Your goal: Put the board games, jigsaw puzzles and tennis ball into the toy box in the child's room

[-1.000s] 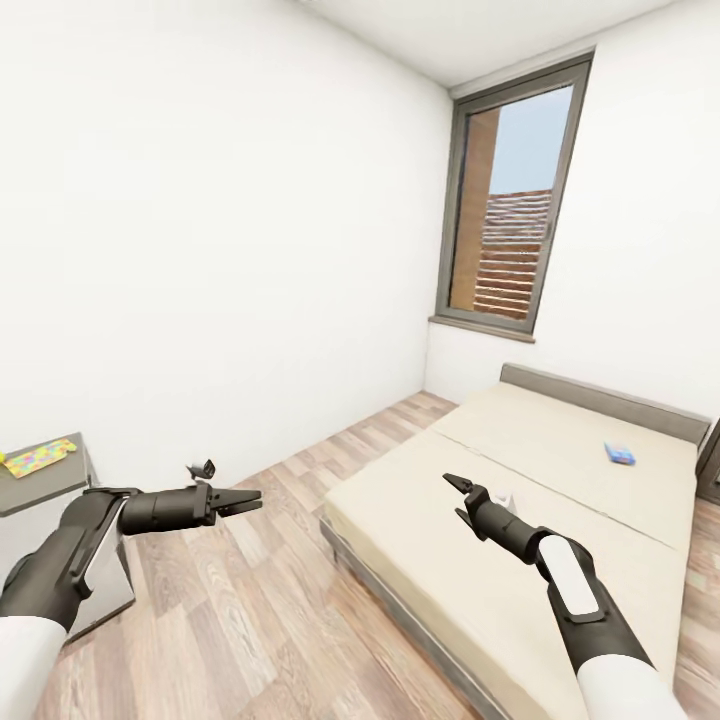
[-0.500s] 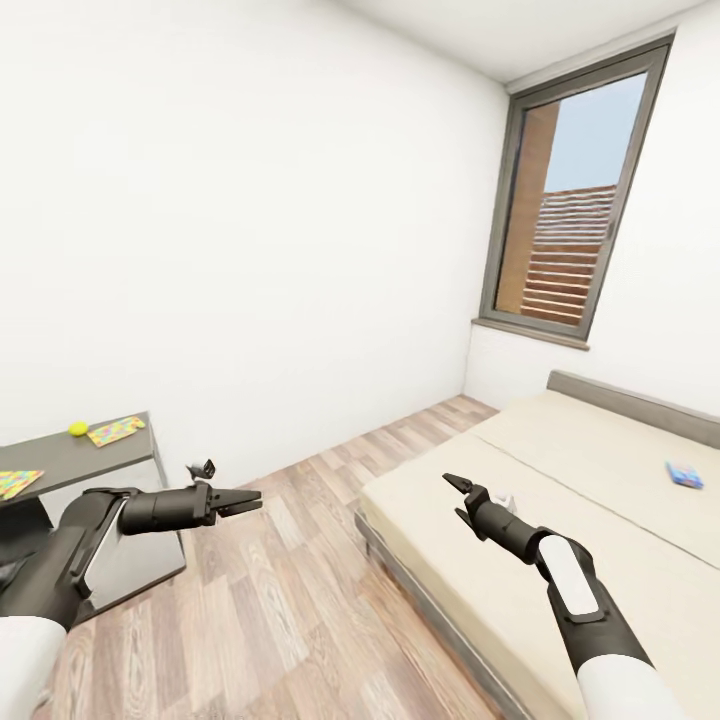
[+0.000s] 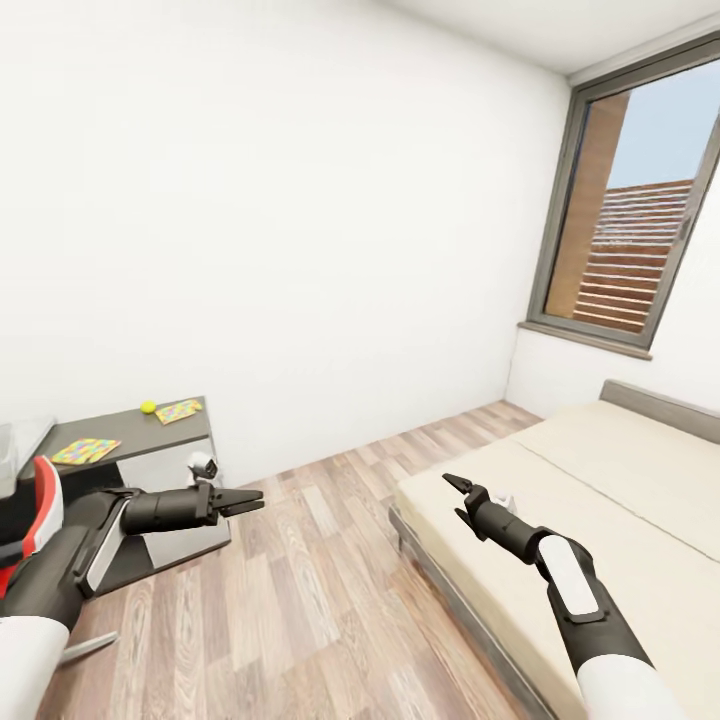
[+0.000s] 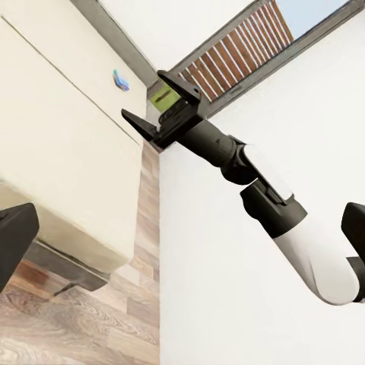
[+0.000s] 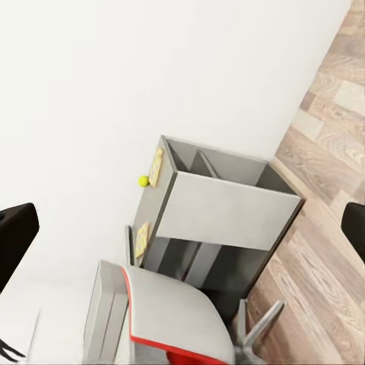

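The child's room table [image 3: 130,432] stands against the white wall at the left. On it lie the small yellow-green tennis ball [image 3: 148,407] and two multicolour jigsaw puzzles, one beside the ball [image 3: 180,410] and one nearer me [image 3: 86,451]. A light grey toy box corner [image 3: 18,440] shows at the table's left end. The cream bed [image 3: 600,480] fills the right. My left gripper [image 3: 246,501] hangs open over the floor, empty. My right gripper [image 3: 455,496] is open above the bed's near corner. The left wrist view shows a small blue flat item [image 4: 120,78] on the bed.
A red and grey chair [image 3: 42,495] stands in front of the table, also seen as the chair [image 5: 171,315] in the right wrist view. Wood-plank floor [image 3: 300,600] runs between table and bed. A tall window [image 3: 640,230] is at the right.
The whole view has swung left: the table has come further into the picture and the bed and window have slid right. Both arms hold the same pose.
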{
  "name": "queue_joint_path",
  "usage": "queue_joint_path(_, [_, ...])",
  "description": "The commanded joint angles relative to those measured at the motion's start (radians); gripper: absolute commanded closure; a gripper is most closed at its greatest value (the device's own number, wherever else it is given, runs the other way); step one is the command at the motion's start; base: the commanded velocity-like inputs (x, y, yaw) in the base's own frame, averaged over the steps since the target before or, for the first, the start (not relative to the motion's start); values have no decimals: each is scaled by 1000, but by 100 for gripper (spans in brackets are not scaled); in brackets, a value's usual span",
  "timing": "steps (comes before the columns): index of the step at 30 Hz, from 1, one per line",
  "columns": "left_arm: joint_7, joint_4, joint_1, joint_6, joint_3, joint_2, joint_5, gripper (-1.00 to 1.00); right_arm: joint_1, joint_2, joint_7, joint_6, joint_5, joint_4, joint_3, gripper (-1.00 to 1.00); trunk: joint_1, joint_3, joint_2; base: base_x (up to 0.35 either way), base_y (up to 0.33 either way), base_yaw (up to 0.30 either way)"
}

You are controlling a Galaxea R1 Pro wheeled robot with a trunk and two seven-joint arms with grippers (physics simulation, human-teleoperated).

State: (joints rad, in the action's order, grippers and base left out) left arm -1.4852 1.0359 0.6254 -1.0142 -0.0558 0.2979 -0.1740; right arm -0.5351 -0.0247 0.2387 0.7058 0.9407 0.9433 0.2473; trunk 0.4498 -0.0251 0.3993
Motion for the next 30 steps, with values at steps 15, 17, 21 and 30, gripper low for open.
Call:
queue_joint_path(15, [-3, 0, 0, -11, 1, -11, 0, -100, 0, 0, 4, 5, -2, 0, 2, -100, 0, 0, 1, -43, -2, 278])
queue_joint_path(17, [-3, 0, 0, -11, 1, -11, 0, -100, 0, 0, 4, 5, -2, 0, 2, -100, 0, 1, 1, -149, -48, 278])
queue_joint_path(21, [-3, 0, 0, -11, 1, -11, 0, -100, 0, 0, 4, 5, -2, 0, 0, -100, 0, 1, 1, -133, -98, 277])
queue_joint_path(30, [-3, 0, 0, -11, 1, -12, 0, -100, 0, 0, 4, 5, -2, 0, -1, -100, 0, 1, 1, -41, -37, 278])
